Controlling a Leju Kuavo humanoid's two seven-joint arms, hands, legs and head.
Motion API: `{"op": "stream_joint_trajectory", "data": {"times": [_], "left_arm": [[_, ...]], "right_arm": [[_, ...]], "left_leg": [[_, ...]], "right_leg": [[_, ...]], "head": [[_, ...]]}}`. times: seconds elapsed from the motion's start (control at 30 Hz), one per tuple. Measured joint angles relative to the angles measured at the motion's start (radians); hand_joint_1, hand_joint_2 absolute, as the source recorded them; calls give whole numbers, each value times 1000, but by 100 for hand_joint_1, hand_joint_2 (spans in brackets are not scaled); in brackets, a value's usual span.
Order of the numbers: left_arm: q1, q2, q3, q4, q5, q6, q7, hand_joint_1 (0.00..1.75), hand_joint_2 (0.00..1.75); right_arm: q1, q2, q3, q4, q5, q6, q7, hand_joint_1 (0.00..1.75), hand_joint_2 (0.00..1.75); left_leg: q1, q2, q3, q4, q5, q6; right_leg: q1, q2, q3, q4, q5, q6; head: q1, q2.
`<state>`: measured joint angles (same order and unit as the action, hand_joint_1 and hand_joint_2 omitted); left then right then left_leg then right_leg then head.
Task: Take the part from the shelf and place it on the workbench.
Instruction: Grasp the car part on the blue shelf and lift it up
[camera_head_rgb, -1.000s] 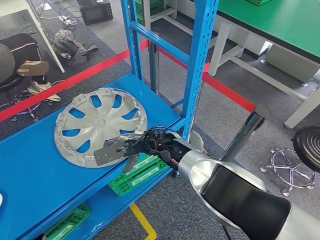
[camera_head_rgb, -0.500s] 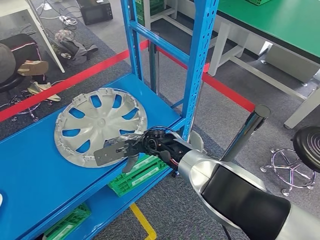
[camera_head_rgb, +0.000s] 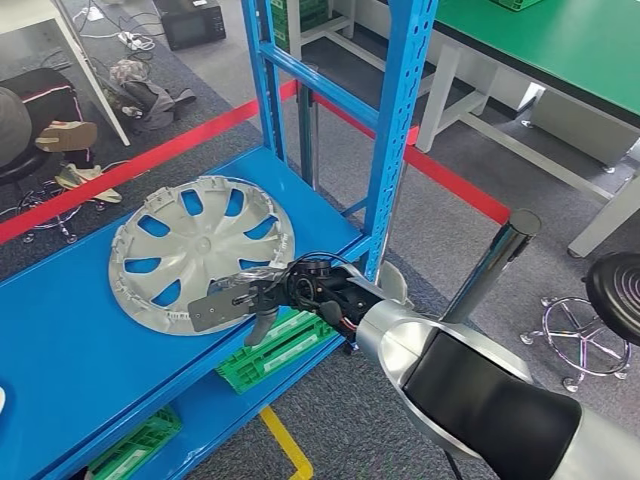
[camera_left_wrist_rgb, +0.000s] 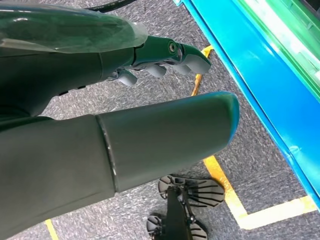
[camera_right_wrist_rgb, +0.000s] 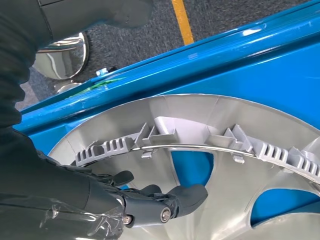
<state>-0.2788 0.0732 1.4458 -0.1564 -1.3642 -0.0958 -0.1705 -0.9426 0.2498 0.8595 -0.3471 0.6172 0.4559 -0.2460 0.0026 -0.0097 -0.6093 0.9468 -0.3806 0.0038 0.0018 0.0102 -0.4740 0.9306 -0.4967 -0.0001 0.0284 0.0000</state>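
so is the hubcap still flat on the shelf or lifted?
Flat. The hubcap lies inner side up on the blue shelf; right hand is at its near rim, grip unclear.

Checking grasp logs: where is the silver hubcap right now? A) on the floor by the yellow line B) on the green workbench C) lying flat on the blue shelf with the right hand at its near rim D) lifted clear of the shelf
C: the hubcap lies flat on the blue shelf, with the right hand at its near rim, fingers over the edge and thumb below it.
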Motion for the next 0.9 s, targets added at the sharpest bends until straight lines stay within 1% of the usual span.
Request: {"op": "stream_joint_trajectory", "data": {"times": [0.83,0.9], "left_arm": [[0,0,0,0,0,0,0,0,0],[0,0,0,0,0,0,0,0,0]], "right_arm": [[0,1,0,2,0,0,0,0,175],[0,1,0,2,0,0,0,87,175]], "left_leg": [[0,0,0,0,0,0],[0,0,0,0,0,0]], "right_leg": [[0,0,0,0,0,0],[0,0,0,0,0,0]], "head": [[0,0],[0,0]]}}
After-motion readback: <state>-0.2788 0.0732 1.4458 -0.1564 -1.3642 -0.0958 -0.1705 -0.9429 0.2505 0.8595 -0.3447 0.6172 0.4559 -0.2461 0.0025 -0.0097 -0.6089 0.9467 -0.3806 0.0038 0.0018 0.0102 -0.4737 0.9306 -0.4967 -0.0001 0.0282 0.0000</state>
